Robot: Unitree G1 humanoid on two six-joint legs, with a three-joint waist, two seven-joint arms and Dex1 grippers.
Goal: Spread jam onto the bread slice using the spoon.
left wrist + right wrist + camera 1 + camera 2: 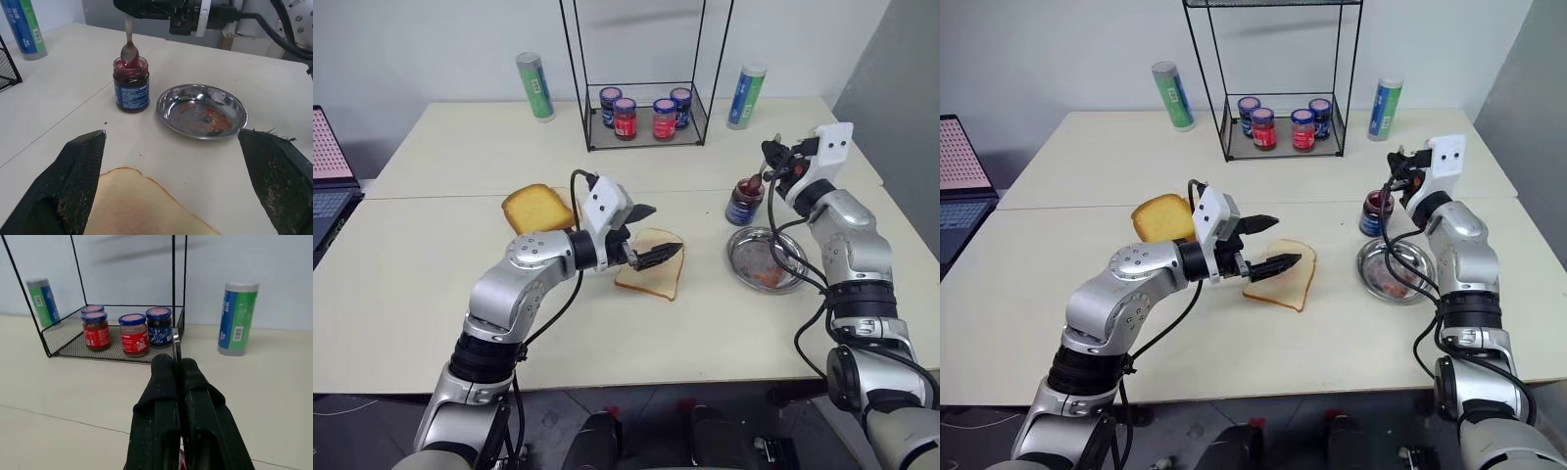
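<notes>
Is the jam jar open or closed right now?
Open. The jam jar has no lid on it, and the spoon hangs bowl-down at its mouth, held by the right hand.

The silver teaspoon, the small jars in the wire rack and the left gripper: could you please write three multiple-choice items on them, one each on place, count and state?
1. Where is the bowl of the silver metal teaspoon?
A. just above the open clear glass jar of dark red jam
B. lying in the round steel plate
C. resting on the pale white bread slice

2. How many small lidded jars stand in the black wire rack?
A. two
B. four
C. six

3. How does the left gripper stand?
A. shut on the bread
B. shut on the spoon
C. open, holding nothing

Answers: 1 A, the left wrist view shows the bowl over the jar's mouth, held by the right gripper. 2 B, four lids show in the rack. 3 C, its fingers are spread over the bread's edge.
</notes>
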